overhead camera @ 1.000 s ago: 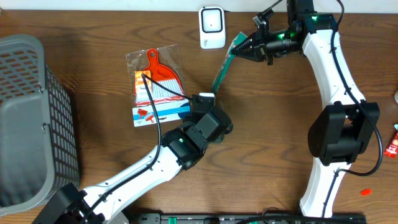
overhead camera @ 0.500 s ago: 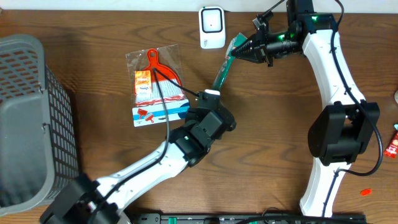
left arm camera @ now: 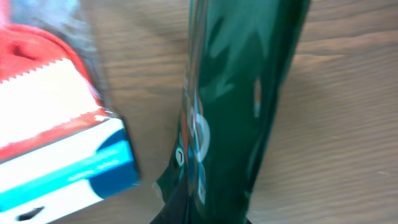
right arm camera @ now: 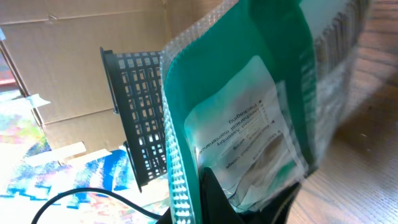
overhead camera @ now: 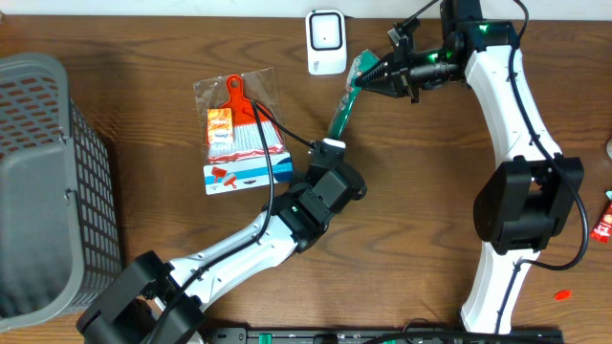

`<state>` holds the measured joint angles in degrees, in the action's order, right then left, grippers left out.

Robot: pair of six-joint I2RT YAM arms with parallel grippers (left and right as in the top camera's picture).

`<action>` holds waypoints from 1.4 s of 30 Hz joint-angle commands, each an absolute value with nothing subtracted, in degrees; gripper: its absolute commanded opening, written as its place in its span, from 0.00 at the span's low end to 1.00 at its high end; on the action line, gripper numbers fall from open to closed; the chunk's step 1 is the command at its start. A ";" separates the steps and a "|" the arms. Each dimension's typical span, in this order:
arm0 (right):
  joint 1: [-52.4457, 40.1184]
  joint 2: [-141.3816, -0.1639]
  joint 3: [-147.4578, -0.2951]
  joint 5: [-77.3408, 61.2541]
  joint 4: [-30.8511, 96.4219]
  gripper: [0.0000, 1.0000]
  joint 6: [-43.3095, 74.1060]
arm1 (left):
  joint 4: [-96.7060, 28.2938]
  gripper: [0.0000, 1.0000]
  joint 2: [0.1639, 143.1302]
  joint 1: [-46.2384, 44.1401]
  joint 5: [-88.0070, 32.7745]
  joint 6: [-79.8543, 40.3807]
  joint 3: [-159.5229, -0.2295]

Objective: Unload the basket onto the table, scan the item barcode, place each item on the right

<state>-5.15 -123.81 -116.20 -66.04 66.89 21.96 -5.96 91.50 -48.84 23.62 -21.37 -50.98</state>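
Surface: brown wood-grain table (overhead camera: pixel 411 210), filling the overhead view. A grey mesh basket (overhead camera: pixel 48 182) is sitting at the left edge of the frame. A white scanner (overhead camera: pixel 326 41) is standing at top centre. A clear pack with an orange brush (overhead camera: pixel 239 134) is lying flat left of centre. A red item (overhead camera: pixel 603 216) is showing at the right edge, and a small red piece (overhead camera: pixel 562 295) is lying at lower right. The right wrist view is taking in brown cardboard (right arm camera: pixel 62 56) and coloured prints behind the basket (right arm camera: pixel 140 124).

Task item: a green packet (overhead camera: pixel 342 103) is stretching diagonally just below and right of the scanner, upper end toward top right, lower end toward centre frame.

Right end effector (overhead camera: pixel 375 75): clenched on the packet's upper end. In the right wrist view the packet (right arm camera: pixel 249 124) is rising out of the dark fingers (right arm camera: pixel 217 199), its white printed label facing that camera.

Left end effector (overhead camera: pixel 330 149): clenched on the packet's lower end, just right of the brush pack. In the left wrist view the packet (left arm camera: pixel 242 93) is running up the middle of the frame from the bottom edge, with the brush pack (left arm camera: pixel 56 143) at lower left.

The packet is spanning the two end effectors. I cannot tell whether a barcode is facing the scanner.
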 commanded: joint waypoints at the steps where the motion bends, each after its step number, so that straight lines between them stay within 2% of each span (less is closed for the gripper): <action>1: -5.34 -123.35 -116.99 -67.96 67.09 0.04 22.74 | -6.63 0.07 90.85 -48.60 31.24 -15.97 -51.03; 4: -5.30 -123.35 -116.99 -67.37 67.07 0.07 22.90 | -7.01 0.07 89.10 -48.60 34.46 -11.64 -51.03; 8: -5.30 -123.35 -116.99 -61.67 67.11 0.24 22.85 | -6.98 0.07 85.41 -48.60 40.40 -6.13 -51.03; 12: -5.37 -123.35 -116.99 -54.59 68.20 0.64 22.63 | -7.01 0.07 81.43 -48.60 42.72 -2.13 -51.03; 14: -5.52 -123.35 -116.99 -52.36 69.10 0.73 21.80 | -7.01 0.07 80.20 -48.60 42.72 -1.91 -51.03; 16: -5.82 -123.35 -116.99 -52.31 69.89 0.77 20.45 | -7.01 0.07 79.55 -48.60 42.72 -1.91 -51.03; 23: -7.53 -123.35 -116.99 -53.45 70.50 0.78 20.10 | -7.46 0.07 79.53 -48.60 42.70 -1.91 -51.00; 29: -8.49 -123.35 -116.99 -61.78 68.90 0.77 20.29 | -9.76 0.07 79.57 -48.60 42.65 -1.96 -51.00; 38: -11.73 -123.35 -116.99 -61.25 65.87 0.75 24.47 | -10.46 0.07 79.85 -48.60 42.65 -1.93 -51.00; 39: -12.16 -123.35 -116.99 -60.55 65.43 0.72 25.17 | -10.46 0.08 79.92 -48.60 42.65 -1.93 -51.00; 42: -13.17 -123.35 -116.99 -57.91 64.58 0.54 25.76 | -10.55 0.07 80.12 -48.60 42.68 -1.93 -51.00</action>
